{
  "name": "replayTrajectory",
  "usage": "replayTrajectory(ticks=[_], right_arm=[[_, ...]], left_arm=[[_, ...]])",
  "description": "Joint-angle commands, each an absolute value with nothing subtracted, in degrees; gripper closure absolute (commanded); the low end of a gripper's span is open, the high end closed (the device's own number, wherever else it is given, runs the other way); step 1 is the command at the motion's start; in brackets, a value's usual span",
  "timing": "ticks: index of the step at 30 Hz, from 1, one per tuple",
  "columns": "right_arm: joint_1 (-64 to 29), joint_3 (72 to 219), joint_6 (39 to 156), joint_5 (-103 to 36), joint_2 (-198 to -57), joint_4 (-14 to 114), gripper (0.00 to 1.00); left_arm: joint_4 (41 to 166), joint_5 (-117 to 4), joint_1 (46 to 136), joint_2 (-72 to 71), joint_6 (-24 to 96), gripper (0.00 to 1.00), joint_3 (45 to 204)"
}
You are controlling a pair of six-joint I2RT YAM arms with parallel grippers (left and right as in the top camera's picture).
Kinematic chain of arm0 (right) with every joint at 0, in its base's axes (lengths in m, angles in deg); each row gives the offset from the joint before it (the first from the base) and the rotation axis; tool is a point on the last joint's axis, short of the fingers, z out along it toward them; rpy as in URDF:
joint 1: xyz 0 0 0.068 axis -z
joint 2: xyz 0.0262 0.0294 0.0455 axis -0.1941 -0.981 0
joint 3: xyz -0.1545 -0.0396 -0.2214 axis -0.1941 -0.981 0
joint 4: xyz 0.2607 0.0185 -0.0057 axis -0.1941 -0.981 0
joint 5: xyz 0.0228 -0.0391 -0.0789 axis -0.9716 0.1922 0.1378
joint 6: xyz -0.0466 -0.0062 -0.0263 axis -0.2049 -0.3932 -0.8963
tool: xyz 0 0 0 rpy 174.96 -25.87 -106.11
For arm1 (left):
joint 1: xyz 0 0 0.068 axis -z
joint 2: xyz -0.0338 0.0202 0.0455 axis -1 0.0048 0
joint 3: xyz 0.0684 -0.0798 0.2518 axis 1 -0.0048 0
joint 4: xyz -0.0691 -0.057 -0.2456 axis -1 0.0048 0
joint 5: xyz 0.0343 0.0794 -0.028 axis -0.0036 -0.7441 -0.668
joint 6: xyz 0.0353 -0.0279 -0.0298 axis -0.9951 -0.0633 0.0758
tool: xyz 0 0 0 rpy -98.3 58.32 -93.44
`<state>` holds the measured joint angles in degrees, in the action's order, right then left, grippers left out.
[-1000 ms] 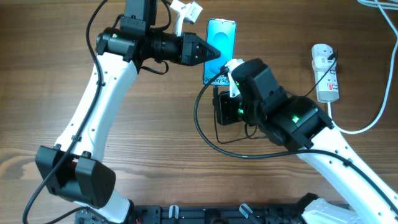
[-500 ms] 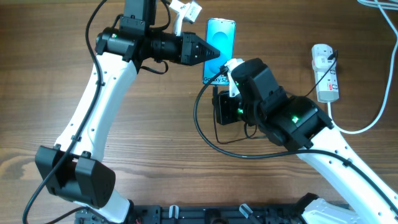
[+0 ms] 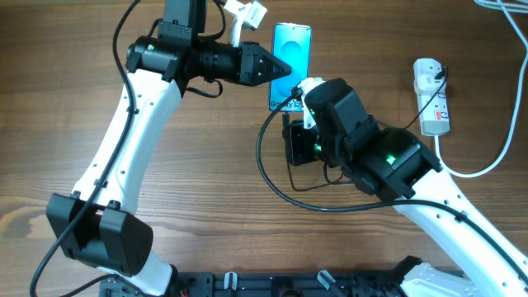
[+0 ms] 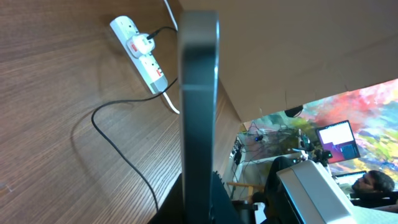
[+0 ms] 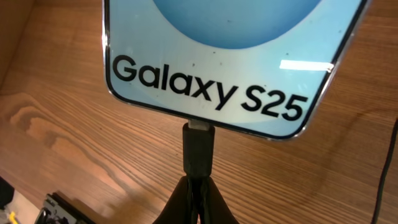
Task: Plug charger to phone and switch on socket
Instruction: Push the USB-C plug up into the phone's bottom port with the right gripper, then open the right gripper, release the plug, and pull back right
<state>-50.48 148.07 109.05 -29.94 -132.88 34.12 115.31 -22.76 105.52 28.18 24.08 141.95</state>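
Observation:
The phone (image 3: 294,45) with its cyan screen is held above the table's far middle. My left gripper (image 3: 283,71) is shut on its long left edge. In the left wrist view the phone (image 4: 199,87) shows edge-on, rising from between my jaws. My right gripper (image 5: 198,196) is shut on the charger's dark connector (image 5: 198,149), whose tip meets the port in the phone's (image 5: 230,50) short lower edge. The charger's thin black cable (image 4: 121,134) runs over the wood to its white plug (image 4: 138,45) in the white socket (image 4: 144,59). The socket (image 3: 432,99) lies at the right, away from both grippers.
A thick white cord (image 3: 495,157) leaves the socket toward the right edge. A black cable loop of the right arm (image 3: 271,175) hangs over the table's middle. The arm bases stand along the near edge. Bare wood lies at the left.

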Motion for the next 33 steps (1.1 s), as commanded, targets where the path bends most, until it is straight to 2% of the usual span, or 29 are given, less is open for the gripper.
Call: replayTrajectory(ticks=[1,19,26,33], right_arm=[[-49.8,152.0,109.1,-23.9,-133.3,36.1,0.95],[-49.8,152.1,112.1,-21.9,-133.3,41.7,0.96],[-49.8,152.1,112.1,-17.0,-133.3,41.7,0.91],[-49.8,152.1,110.4,-14.0,-133.3,41.2,0.9]], left_arm=[[116.4,-21.0,105.6,27.3,22.7,0.96,142.3],[116.5,-19.1,105.6,27.3,26.0,0.97,142.3],[117.8,-19.1,105.6,27.3,26.0,0.96,142.3],[118.5,-19.1,105.6,27.3,25.9,0.96,142.3]])
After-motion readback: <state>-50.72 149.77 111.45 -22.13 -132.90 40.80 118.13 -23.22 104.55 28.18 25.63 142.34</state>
